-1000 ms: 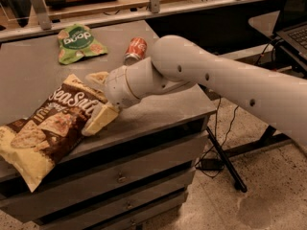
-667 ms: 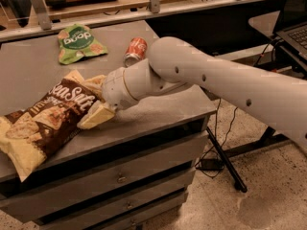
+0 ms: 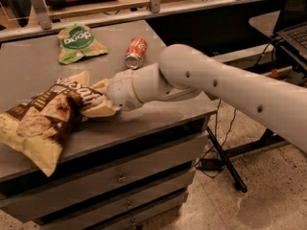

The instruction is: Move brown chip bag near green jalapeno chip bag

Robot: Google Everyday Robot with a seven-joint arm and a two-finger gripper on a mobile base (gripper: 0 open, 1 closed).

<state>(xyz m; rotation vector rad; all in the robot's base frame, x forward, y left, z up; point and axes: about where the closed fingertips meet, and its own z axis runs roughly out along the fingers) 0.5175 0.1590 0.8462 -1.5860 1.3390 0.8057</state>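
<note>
currently the gripper [image 3: 96, 99] sits over the middle of the table [image 3: 29, 75], at the right end of the brown chip bag [image 3: 48, 121], pinching that crumpled end between its pale fingers [image 3: 101, 111]. only one arm, reaching in from the right of view.

the brown chip bag lies on the near-left part of the table. long axis runs from the pinched end down and left toward the front edge; the far corner reaches that edge and may overhang it, can't tell for sure. the bag trails away from the gripper on the side opposite the arm.

key relation: the green jalapeno chip bag [image 3: 77, 42] lies flat near the far edge, up and slightly left of the gripper, well apart from the brown bag. so my call is the carry goes away from the front edge, toward the back of the table, with the long bag dragging behind. a red soda can [image 3: 135, 51] lies on its side just right of that path, between the green bag and the arm; a wide swing could knock it.

writing: the brown bag has white lettering by the pinched end, skewed and folded, not readable here. the green bag has a dark round logo with white letters, upside down from this view, unclear. the can has white script on red, too small to read.
</note>
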